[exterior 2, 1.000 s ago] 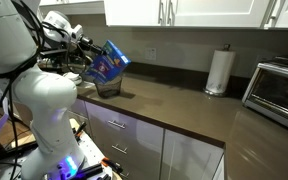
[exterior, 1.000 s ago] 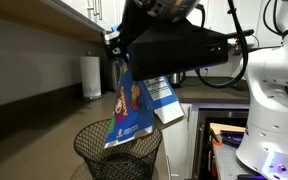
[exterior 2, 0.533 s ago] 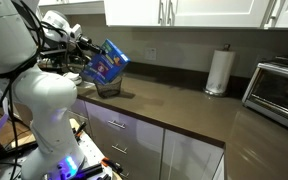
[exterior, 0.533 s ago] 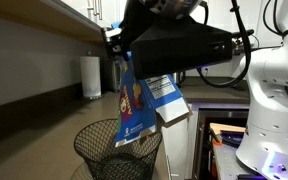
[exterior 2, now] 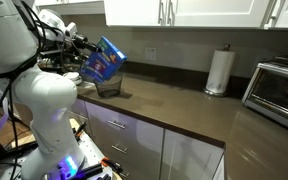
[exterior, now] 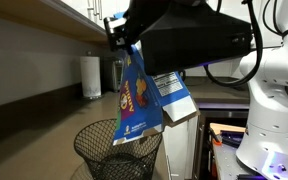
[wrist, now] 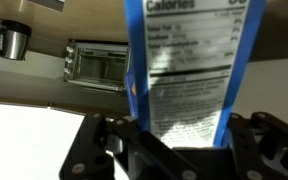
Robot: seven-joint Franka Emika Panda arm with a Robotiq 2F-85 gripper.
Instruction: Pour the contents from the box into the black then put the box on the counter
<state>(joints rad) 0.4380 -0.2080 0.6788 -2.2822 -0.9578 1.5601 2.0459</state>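
Observation:
The blue box [exterior: 137, 100] hangs tilted over the black wire-mesh wastebasket [exterior: 118, 153], its open flapped end pointing down toward the rim. My gripper [exterior: 120, 42] is shut on the box's upper end. From the other side, the box [exterior 2: 105, 62] sits just above the wastebasket [exterior 2: 109, 86], which stands on the dark counter [exterior 2: 184, 108]. In the wrist view the box's nutrition panel [wrist: 184, 70] fills the middle and my gripper [wrist: 182, 150] clamps it from both sides. I cannot see any contents.
A paper towel roll [exterior 2: 218, 72] stands against the wall and a toaster oven [exterior 2: 280, 94] sits at the far end of the counter. The robot's white base [exterior 2: 42, 110] is beside the counter edge. White cabinets run above and below.
The arm has rotated and risen slightly. The box has risen slightly with it at about the same tilt, and its flapped end is still over the wastebasket.

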